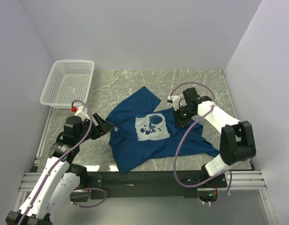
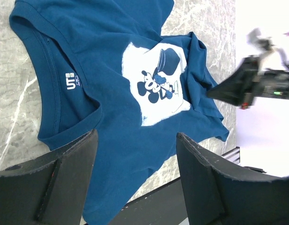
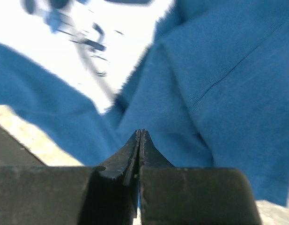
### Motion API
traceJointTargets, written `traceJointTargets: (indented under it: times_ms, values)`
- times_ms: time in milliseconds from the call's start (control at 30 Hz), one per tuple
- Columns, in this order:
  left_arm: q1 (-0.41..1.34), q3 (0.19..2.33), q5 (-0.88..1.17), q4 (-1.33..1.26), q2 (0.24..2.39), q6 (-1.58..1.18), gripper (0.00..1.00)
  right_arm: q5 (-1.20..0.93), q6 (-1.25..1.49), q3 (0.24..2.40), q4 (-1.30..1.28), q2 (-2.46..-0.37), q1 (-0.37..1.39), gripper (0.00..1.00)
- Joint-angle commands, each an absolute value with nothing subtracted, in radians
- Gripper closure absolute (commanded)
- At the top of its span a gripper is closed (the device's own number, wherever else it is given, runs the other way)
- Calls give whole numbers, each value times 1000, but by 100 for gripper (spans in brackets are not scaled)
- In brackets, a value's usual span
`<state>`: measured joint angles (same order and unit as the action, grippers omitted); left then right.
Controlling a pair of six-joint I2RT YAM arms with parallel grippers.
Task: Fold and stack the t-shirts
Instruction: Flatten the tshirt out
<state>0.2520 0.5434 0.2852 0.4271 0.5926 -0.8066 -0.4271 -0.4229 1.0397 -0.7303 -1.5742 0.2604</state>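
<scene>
A dark blue t-shirt (image 1: 130, 150) lies spread and rumpled, chest up, on the marble table, its pale cartoon print (image 1: 152, 127) facing up. The left wrist view shows its collar and white neck label (image 2: 71, 83) on the shirt (image 2: 111, 47). My left gripper (image 1: 104, 125) hovers just left of the collar, its jaws wide apart (image 2: 135, 136) and nothing between them. My right gripper (image 1: 180, 119) is just above the shirt's right side beside the print. Its fingertips (image 3: 141, 131) are pressed together above the blue fabric (image 3: 228, 70).
A white plastic mesh basket (image 1: 74, 62) stands at the table's far left corner. White walls close in the table on the left, back and right. The black front rail (image 1: 144, 180) runs along the near edge below the shirt's hem.
</scene>
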Motion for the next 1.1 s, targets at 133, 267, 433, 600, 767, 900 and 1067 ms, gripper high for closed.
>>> traceJointTargets:
  times_ms: [133, 267, 433, 600, 767, 900, 1067]
  values:
    - [252, 560, 299, 405, 586, -804, 27, -598, -569, 1161, -897, -1387, 271, 87]
    - [252, 555, 305, 399, 577, -811, 27, -459, -711, 1095, -911, -1413, 270, 58]
    - [252, 551, 313, 397, 577, -810, 27, -267, -863, 904, -758, -1313, 270, 53]
    - [252, 543, 319, 390, 577, -819, 27, -239, -966, 854, -666, -1316, 272, 51]
    - [252, 532, 321, 390, 566, -827, 27, -230, -930, 874, -579, -1417, 311, 50]
    - [252, 528, 322, 397, 554, -827, 27, -204, -901, 873, -525, -1463, 359, 50]
    - [252, 528, 325, 394, 563, -824, 27, -225, -859, 893, -497, -1483, 393, 50]
